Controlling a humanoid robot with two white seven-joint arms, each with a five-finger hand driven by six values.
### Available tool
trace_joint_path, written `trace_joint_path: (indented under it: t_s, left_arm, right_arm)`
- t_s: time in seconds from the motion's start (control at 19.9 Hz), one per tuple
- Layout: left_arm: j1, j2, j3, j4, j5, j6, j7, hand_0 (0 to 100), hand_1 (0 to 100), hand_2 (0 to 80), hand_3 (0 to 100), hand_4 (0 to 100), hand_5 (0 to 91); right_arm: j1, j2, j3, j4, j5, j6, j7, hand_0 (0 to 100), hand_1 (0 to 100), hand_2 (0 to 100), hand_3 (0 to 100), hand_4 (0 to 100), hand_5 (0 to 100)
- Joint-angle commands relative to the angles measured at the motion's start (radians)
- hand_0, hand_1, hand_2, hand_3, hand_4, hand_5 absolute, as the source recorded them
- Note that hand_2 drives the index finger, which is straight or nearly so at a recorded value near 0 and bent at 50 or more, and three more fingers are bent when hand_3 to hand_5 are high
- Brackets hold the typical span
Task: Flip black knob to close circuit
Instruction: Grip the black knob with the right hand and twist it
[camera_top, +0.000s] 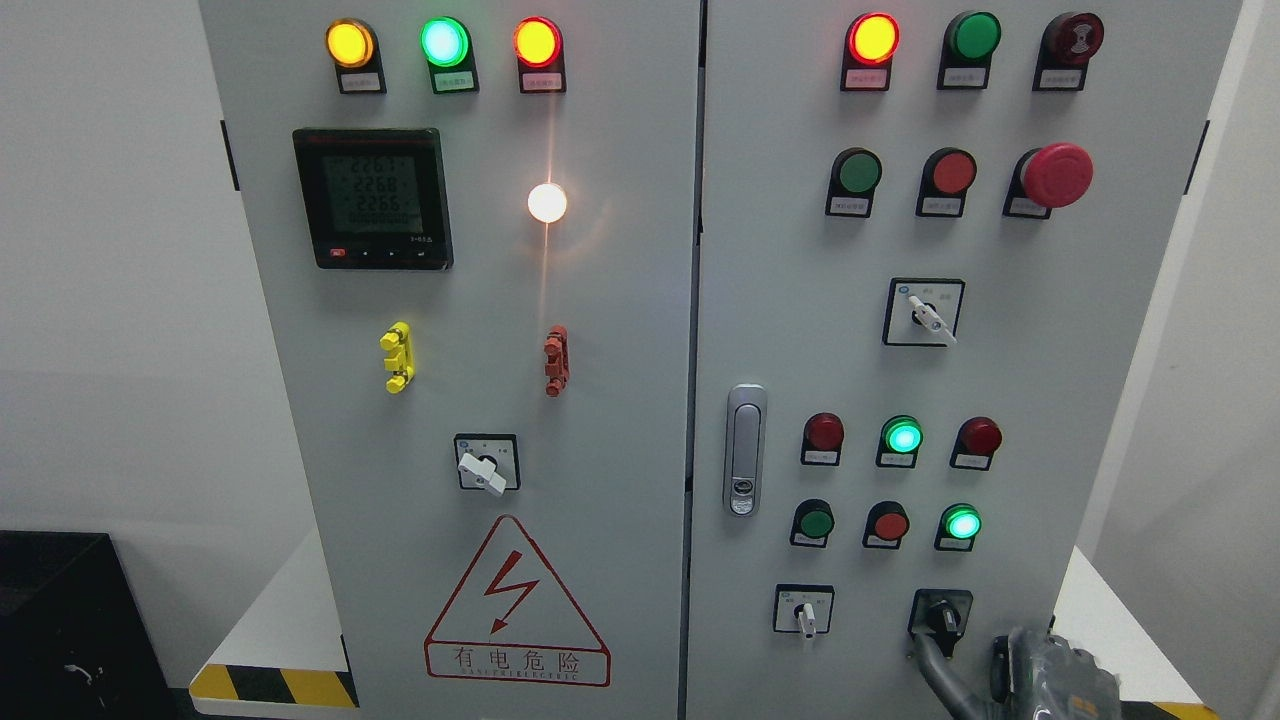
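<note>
The right hand (1030, 670) comes in from the lower right corner, and its grey fingers (935, 665) reach up to the black knob (941, 612) at the bottom right of the cabinet's right door (1100, 420). One finger touches the knob from below; whether the fingers actually close around it cannot be told, since the rest of the hand is cut off by the picture's edge. The knob sits in a black square plate, directly above the fingertips. Just left of the fingers, on the same row, is a white-handled selector switch (804, 611). Above the fingers stand two rows of three small round lamps and buttons, with a lit green lamp (962, 523) nearest and another lit green lamp (903, 436) higher. Further up is a second white selector (925, 313), then a red mushroom button (1055, 175), and at the top a lit red lamp (873, 38). To the upper left of the fingers, at the door's edge, is a silver door latch (744, 450). Well to the left, on the left door (600, 450), are a lightning warning triangle (517, 605), a third white selector (486, 464), a yellow clip (398, 357), a red clip (556, 361), a digital meter (372, 197) and a bright white lamp (547, 203). The left hand is not visible.
</note>
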Motion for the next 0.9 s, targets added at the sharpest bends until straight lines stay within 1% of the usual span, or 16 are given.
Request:
trace_joint_path:
  t_s: [0.0,0.85]
  left_arm:
    - [0.023,0.001,0.0,-0.029,0.0,0.0,0.0,12,56,0.0,0,0,0.0]
    - [0.023,0.0,0.0,-0.029,0.0,0.0,0.0,12,56,0.0,0,0,0.0]
  right_arm:
    - [0.0,-0.005,-0.047,0.002,-0.006,-0.001,-0.006,0,0,97,100,100,100]
    - [0.001,-0.004,-0.051,-0.011,-0.012,-0.001,-0.006,0,0,96,100,100,100]
